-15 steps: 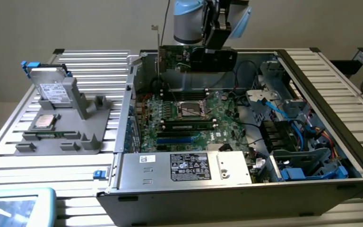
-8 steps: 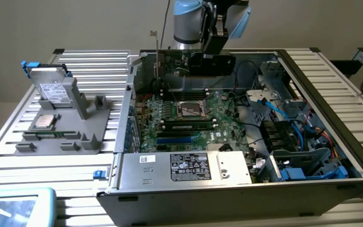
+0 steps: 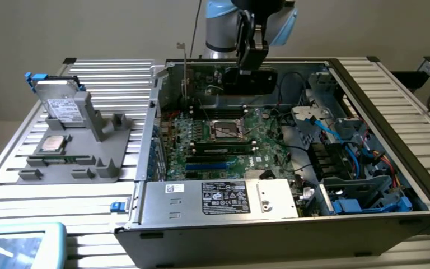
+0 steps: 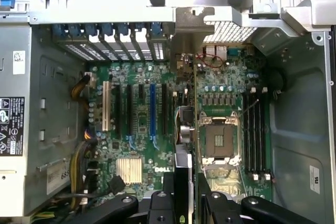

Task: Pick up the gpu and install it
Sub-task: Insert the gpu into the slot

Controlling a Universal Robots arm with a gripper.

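Gripper point(image 3: 251, 60) jaws are closed narrowly on the gpu point(image 3: 251, 81), pinching the card by its upper edge from both flat sides. In the wrist view the two dark fingers point(image 4: 167, 205) sit on either side of the card's thin edge.

The card stands upright on its long edge inside the open computer case point(image 3: 394, 112), at the far end of it in the exterior view, over the green motherboard point(image 3: 230, 140). Its black face is turned toward the exterior camera. I cannot tell whether its lower edge touches the board.

Its long axis runs level, crossing the case from the exterior view's left to its right. The silvery end bracket point(image 4: 194, 27) leads, pointing at the case wall with the row of slot openings point(image 4: 113, 51) and lying close against that wall. The opposite end of the card is the one in the grip.

Seen edge-on from the wrist, the card runs as a thin line between the blue expansion slot point(image 4: 153, 108) and the empty processor socket point(image 4: 218, 142), parallel to the slots.

On the exterior view's left, well apart from the case, a grey fixture point(image 3: 99, 134) carries a silver drive point(image 3: 60, 103) with blue clips.
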